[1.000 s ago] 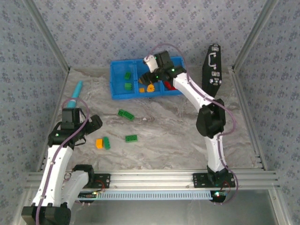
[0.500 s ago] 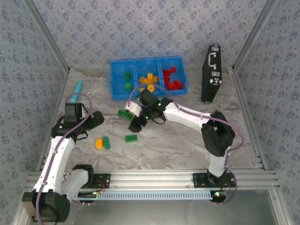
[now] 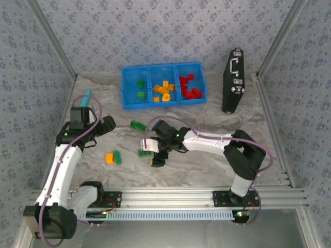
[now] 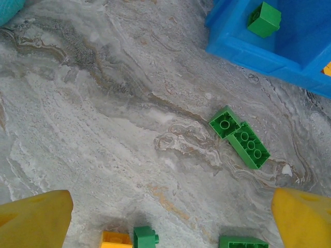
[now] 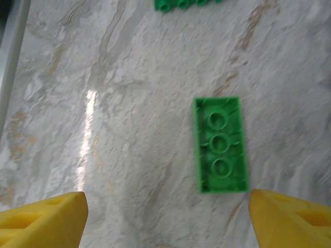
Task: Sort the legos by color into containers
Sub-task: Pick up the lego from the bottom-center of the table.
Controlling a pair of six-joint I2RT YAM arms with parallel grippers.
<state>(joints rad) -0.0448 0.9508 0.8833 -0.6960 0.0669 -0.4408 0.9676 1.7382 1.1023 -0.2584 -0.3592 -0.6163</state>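
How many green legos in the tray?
2, both in the left compartment of the blue tray: one green lego toward the back, another green lego nearer the front. None look hidden.

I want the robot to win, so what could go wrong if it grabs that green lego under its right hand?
The green lego sits off-centre under the open right gripper, close to one finger. That finger might land on it or knock it away. Also, the orange lego sits right against a second green lego, so a grab there might lift both and mix colours in the blue tray.
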